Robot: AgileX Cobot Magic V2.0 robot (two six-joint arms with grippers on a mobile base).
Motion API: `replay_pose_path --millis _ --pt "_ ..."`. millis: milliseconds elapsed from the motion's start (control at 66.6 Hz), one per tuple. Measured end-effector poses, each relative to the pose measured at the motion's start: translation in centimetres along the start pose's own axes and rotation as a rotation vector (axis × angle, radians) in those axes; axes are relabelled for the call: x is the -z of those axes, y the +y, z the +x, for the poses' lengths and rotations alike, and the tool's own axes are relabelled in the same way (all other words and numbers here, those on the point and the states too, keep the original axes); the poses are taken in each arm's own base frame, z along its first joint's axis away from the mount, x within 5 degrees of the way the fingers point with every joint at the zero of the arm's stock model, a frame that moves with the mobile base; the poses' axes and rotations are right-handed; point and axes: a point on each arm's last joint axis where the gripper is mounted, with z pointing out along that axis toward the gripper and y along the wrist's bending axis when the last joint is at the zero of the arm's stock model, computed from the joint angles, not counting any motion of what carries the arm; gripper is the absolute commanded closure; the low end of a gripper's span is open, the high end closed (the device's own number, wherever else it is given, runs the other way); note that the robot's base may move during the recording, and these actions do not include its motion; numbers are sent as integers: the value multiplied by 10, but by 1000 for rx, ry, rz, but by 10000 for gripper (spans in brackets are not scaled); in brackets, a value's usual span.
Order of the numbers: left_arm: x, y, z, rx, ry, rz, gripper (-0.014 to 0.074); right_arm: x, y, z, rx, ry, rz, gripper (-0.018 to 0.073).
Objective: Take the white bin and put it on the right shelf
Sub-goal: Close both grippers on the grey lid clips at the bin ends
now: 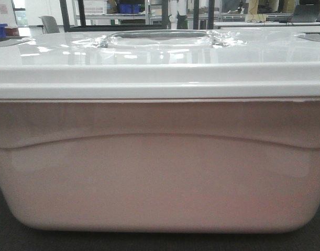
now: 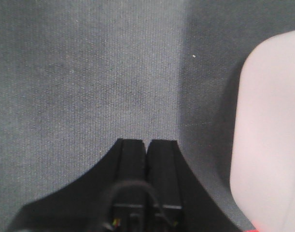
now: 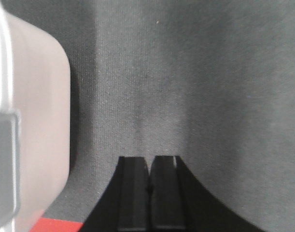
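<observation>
The white bin (image 1: 160, 172) fills the front view. Its long axis runs from 9 to 3 o'clock, and its glossy lid (image 1: 160, 57) is on. It sits on the dark grey desk (image 2: 79, 72).

The coming move turns on the fact that the bin lies between the two arms. In the left wrist view the left tool (image 2: 147, 145) has its fingers pressed together and holds nothing, and the bin's rounded end wall stands at its 3 o'clock, near but apart. In the right wrist view the right tool (image 3: 148, 162) is likewise pressed together and empty, with the opposite end wall at its 9 o'clock, also apart. Neither arm looks clearly nearer, since the strip of bare desk beside each tool seems about equal.

Judging from this, the lift likely calls for both tools to close inward along that long axis, one on each end. The right shelf cannot be made out in these views.
</observation>
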Motion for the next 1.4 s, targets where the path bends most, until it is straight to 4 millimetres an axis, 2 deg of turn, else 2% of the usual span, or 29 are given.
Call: replay_pose_path --millis 135,225,316,346,361,436,496,571,706,992,1097,1232,1307,1397 --pt "0 0 -1 0 -1 0 713 -10 -1 -5 -14 31 -1 524" --pt "0 0 -1 0 -5 -1 631 -11 -1 -5 -15 37 -1 470" --pt "0 0 -1 -4 -10 -1 472 -11 -1 -5 -15 37 -1 276" --pt "0 0 -2 0 -12 6 400 -11 -1 -5 -8 37 -1 184" --pt "0 -1 -2 1 -12 10 370 -11 -1 -5 -8 37 -1 108" --pt "0 -4 -2 15 -15 41 209 -11 -1 -5 -6 37 -2 -62" --pt "0 -6 -2 26 -17 68 108 -11 -1 -5 -5 37 -2 -51" --pt "0 -7 -2 33 -19 84 50 -11 -1 -5 -5 37 -2 -49" --pt "0 -7 -1 27 -2 74 57 -11 -1 -5 -4 37 -2 -49" --pt "2 -7 1 19 30 70 130 -2 3 -11 -4 -2 -27 -49" --pt "12 -10 -3 11 16 83 138 10 7 -17 -2 -48 -53 -49" --pt "38 -21 -15 -11 -78 137 138 26 12 -22 15 -109 -78 -49" --pt "53 -29 -17 -22 -136 196 138 30 16 -23 30 -124 -107 -49" --pt "63 -39 -17 -53 -172 296 138 32 21 -22 50 -128 -166 -49"
